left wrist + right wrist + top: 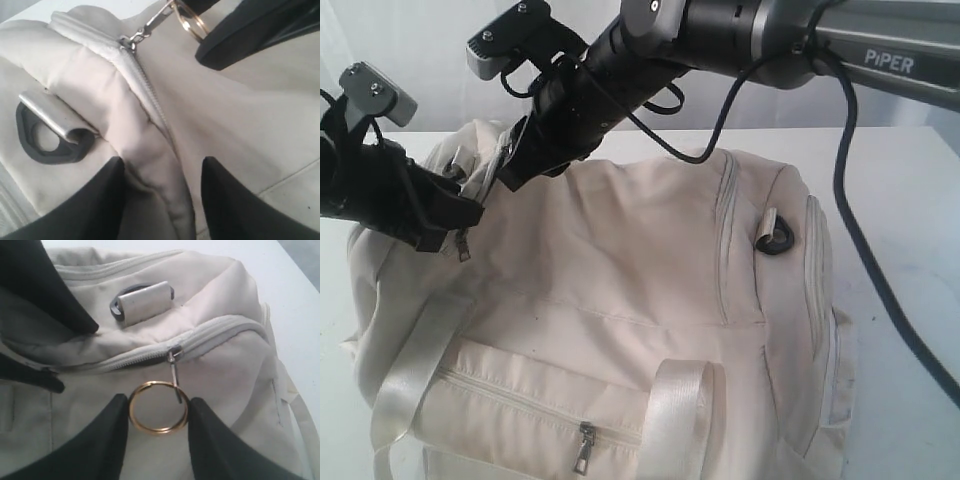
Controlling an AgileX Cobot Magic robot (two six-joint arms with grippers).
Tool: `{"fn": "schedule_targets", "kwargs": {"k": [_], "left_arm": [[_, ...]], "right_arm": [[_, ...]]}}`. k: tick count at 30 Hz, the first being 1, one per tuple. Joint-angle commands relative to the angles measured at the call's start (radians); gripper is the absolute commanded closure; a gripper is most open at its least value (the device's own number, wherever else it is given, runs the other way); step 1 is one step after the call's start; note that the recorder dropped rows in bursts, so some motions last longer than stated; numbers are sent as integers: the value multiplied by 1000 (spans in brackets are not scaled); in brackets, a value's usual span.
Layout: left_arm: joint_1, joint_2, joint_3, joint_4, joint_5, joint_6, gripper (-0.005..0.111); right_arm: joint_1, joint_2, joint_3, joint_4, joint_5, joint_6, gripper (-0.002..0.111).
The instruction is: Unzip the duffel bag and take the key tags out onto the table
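Front pocket zip (585, 447) foremost, the cream duffel bag (620, 270) lay partly unzipped on the white worktop (920, 200) as my right hand (159, 400) pinched the top zip's brass ring (159, 431) and my left hand (162, 161), parted, straddled its seam ridge (150, 150).

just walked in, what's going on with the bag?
Two robot arms are working on the cream duffel bag. The right gripper is clamped on the gold ring of the zipper pull. The left gripper straddles the fabric ridge along that zipper, jaws apart, probably to brace the bag. The zipper looks partly open, and no key tags are in sight.
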Motion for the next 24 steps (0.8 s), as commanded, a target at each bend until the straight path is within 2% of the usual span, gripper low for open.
{"fn": "schedule_targets", "kwargs": {"k": [1,6,9,12,19,24], "left_arm": [[-4,14,6,-4,-18,-1,70],[-4,14,6,-4,0,-4,106],[-4,8,6,8,55,-75,107],[-4,-14,6,92,106,-183,107],[-4,-124,6,516,184,-635,107],[-4,-174,6,633,189,-756,107]], "right_arm": [[0,-19,-9,-7,17,2,108],[0,-19,-9,-7,16,2,108],[0,-19,-9,-7,13,2,108],[0,-19,-9,-7,-7,2,108],[0,-1,-9,-11,-138,2,108],[-2,23,-9,-13,-227,18,108]]}}
